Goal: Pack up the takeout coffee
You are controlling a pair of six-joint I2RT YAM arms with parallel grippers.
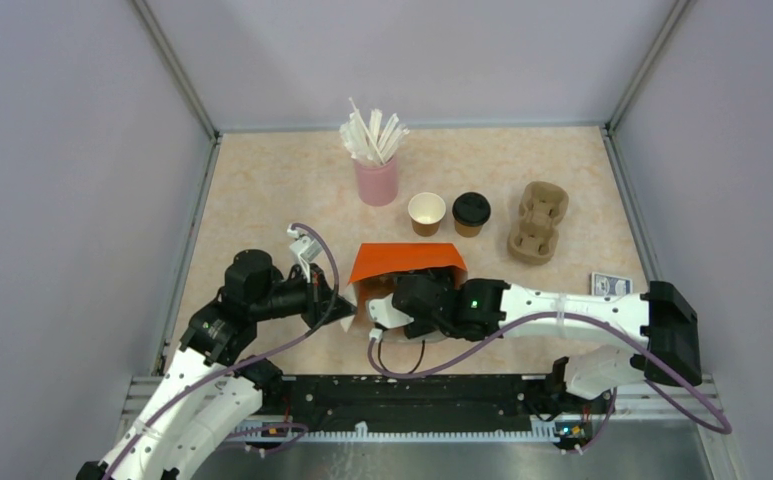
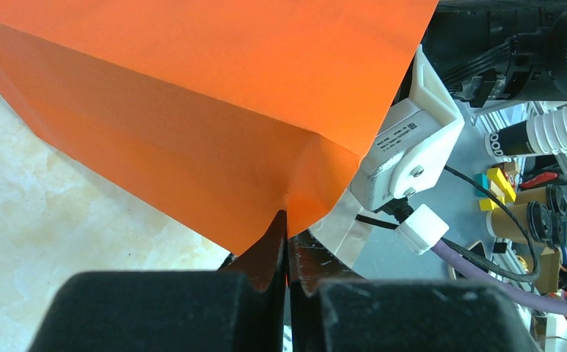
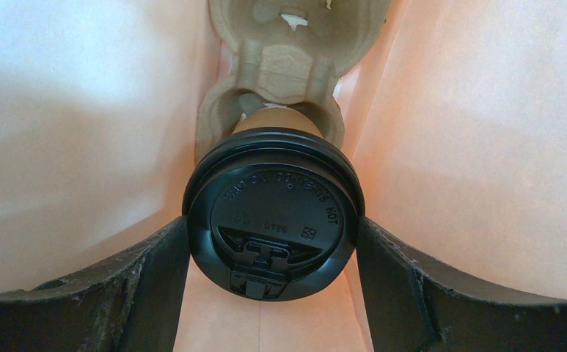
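Observation:
The orange bag [image 1: 407, 262] lies on the table with its mouth towards the arms. My left gripper [image 1: 347, 308] is shut on the bag's left mouth edge; in the left wrist view its jaws [image 2: 287, 242] pinch the orange paper [image 2: 214, 110]. My right gripper [image 1: 394, 300] reaches into the bag's mouth. In the right wrist view it [image 3: 273, 227] is shut on a brown coffee cup with a black lid [image 3: 274, 213], which sits in a tan pulp carrier [image 3: 280, 66] inside the bag. A lidless cup [image 1: 426, 213] and a lidded cup [image 1: 471, 213] stand behind the bag.
A pink cup of white straws [image 1: 376, 170] stands at the back. A second tan carrier [image 1: 538, 222] lies at the right of the cups. A small printed card [image 1: 611, 285] lies by the right arm. Grey walls enclose the table.

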